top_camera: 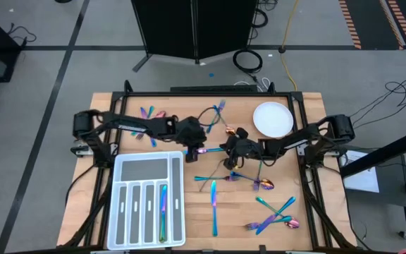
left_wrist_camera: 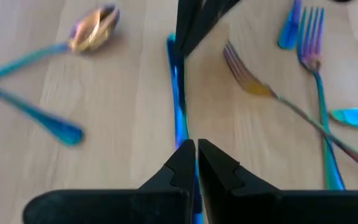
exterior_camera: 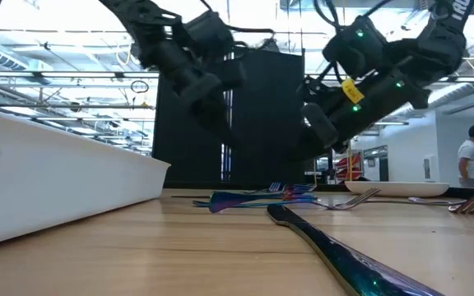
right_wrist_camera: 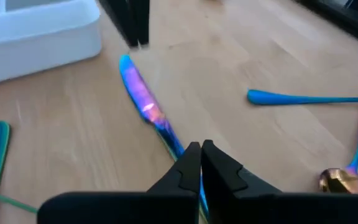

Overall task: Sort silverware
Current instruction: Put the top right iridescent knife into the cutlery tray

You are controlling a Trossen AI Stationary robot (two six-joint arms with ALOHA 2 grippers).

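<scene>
Part of a brand name in white letters and a yellow label show on the right arm.

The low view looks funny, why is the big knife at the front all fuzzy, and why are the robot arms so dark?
In the low view the knife lies very close to the camera, so it is out of focus; the arms stand against bright ceiling lights and windows, so they show as dark shapes. In the left wrist view the spoon looks smeared too.

One white tray (top_camera: pixel 149 201) with one piece of cutlery (top_camera: pixel 163 209) in it, one round white plate (top_camera: pixel 273 119), and two robot arms are in view. Loose forks, spoons and knives (top_camera: pixel 214 206) lie scattered on one wooden table (top_camera: pixel 196 233); they overlap too much for an exact count, roughly fifteen or more.
</scene>
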